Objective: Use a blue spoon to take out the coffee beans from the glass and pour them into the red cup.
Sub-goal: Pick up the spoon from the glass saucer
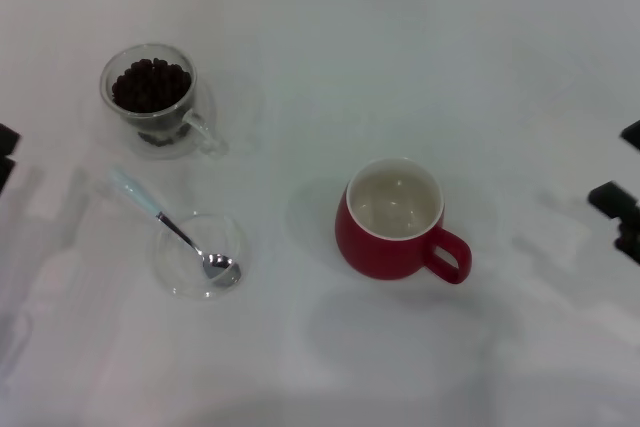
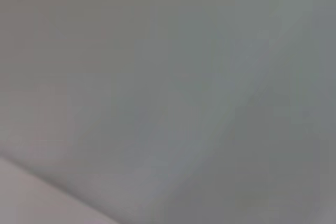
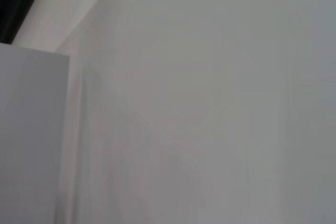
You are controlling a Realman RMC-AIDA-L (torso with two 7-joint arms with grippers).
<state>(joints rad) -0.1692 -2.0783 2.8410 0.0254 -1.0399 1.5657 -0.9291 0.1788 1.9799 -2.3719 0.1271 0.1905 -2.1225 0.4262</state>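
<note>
Nothing's begun: the spoon lies with its bowl in a saucer below the beans in the glass, the red cup looks empty, and with both grippers barely visible at the edges, one must next reach the spoon's handle.

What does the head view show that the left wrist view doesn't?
Head view only: the glass full of coffee beans, the blue spoon with its bowl in a clear saucer, the empty red cup, and both grippers at the side edges, left, right. Left wrist view only: nothing distinct. Shared: pale plain surface.
</note>
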